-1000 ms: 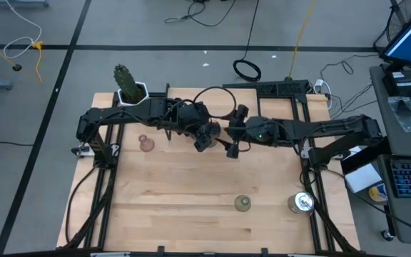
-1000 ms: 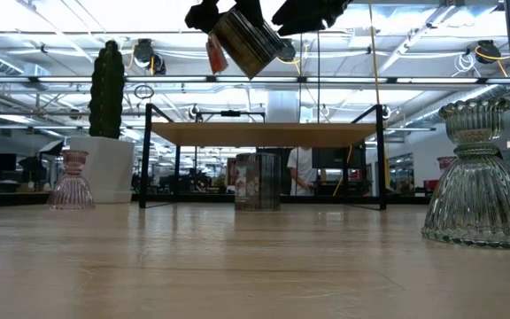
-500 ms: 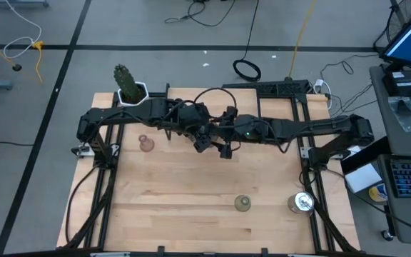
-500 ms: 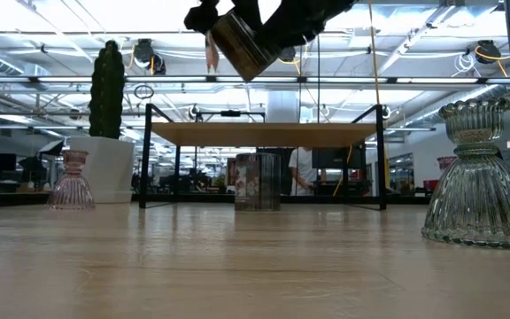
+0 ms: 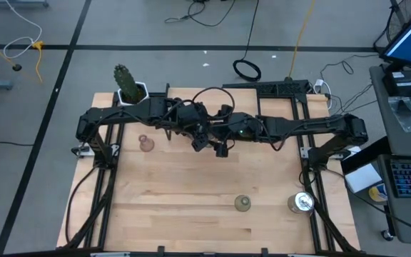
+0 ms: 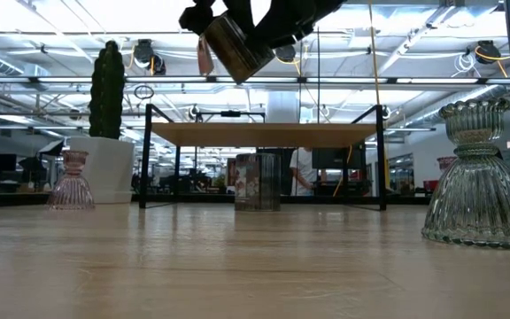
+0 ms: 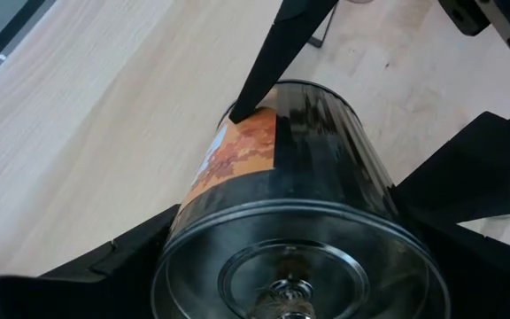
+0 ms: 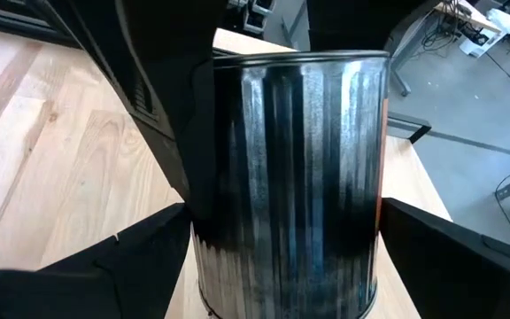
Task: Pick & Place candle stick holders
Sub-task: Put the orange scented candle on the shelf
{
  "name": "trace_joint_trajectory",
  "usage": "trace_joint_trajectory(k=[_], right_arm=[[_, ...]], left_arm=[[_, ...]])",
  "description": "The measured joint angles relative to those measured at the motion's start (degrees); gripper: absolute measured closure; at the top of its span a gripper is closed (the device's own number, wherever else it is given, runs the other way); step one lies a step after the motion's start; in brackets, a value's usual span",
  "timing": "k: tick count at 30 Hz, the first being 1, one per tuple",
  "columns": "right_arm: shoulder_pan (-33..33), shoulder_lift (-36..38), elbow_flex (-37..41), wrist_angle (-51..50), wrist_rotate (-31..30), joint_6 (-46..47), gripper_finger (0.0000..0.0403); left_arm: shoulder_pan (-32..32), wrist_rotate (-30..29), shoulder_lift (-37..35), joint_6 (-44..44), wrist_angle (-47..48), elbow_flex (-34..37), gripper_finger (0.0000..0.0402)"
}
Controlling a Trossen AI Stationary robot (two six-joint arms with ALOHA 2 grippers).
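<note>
Silvery ribbed tin can (image 8: pixel 292 168) is hanging mid-air at table's twelve o'clock, left gripper (image 5: pixel 203 138) pinching it for handover; right gripper (image 5: pixel 222 140) is bracketing it, fingers spread, apparently untouching.

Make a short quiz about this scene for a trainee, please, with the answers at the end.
1. True or false: the silvery metal can gripped by the left end effector rests on the table.
2. Multiple choice: what stands on the table nearest the cactus? A) a pinkish glass holder B) a blue mug C) a wooden bowl
3. Short answer: which other end effector is at the held can?

Key:
1. False. It is held up in the air, tilted.
2. A
3. The right end effector.
</note>
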State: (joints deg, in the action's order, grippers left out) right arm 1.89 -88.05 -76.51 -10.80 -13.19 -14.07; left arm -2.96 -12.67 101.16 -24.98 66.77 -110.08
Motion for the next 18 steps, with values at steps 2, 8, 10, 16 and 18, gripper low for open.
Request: trace_joint_trajectory(k=[2, 8, 10, 16, 18], right_arm=[[-0.02, 0.04, -0.15, -1.5, -0.02, 0.62, 0.0052], [-0.09, 0.11, -0.21, -2.65, -0.11, -0.54, 0.0053], [-0.09, 0.64, -0.11, -2.67, -0.13, -1.8, 0.0053], [-0.09, 0.79, -0.09, -2.98, -0.09, -2.71, 0.0053], [-0.11, 0.79, -0.09, -2.98, -0.07, -2.35, 0.0053]], left_arm=[[0.0, 0.21, 0.05, 0.05, -0.29, 0.0, 0.0042], [-0.02, 0.51, 0.24, 0.72, -0.47, 0.0, 0.0042], [0.0, 0.42, 0.24, 0.75, -0.5, 0.0, 0.0042], [0.0, 0.38, 0.13, 0.86, -0.66, -0.04, 0.0042], [0.0, 0.49, 0.13, 0.86, -0.59, -0.04, 0.0042]])
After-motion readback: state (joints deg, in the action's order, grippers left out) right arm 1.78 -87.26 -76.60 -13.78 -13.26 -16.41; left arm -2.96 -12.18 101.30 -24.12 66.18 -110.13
